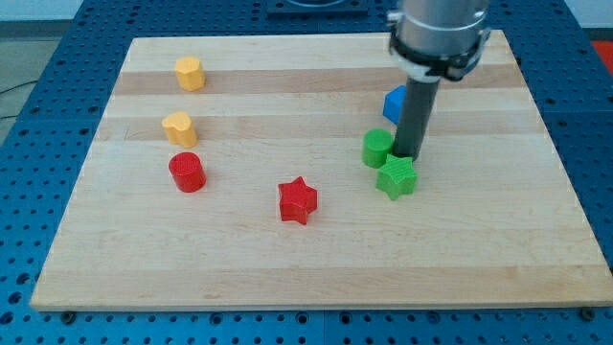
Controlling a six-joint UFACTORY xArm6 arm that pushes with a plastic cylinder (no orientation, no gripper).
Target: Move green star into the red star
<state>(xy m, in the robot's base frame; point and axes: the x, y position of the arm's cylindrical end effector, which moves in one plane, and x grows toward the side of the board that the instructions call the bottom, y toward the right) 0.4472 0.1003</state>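
Note:
The green star (397, 177) lies right of the board's middle. The red star (297, 200) lies to its lower left, a clear gap between them. My tip (408, 158) stands at the green star's upper edge, touching or nearly touching it. A green cylinder (377, 149) sits just left of the rod, close to the star's upper left.
A blue cube (393, 102) is partly hidden behind the rod. A red cylinder (187, 172) and two yellow blocks (178, 127) (190, 72) lie on the left of the wooden board (306, 268). The arm's head (439, 34) covers part of the board's top edge, right of centre.

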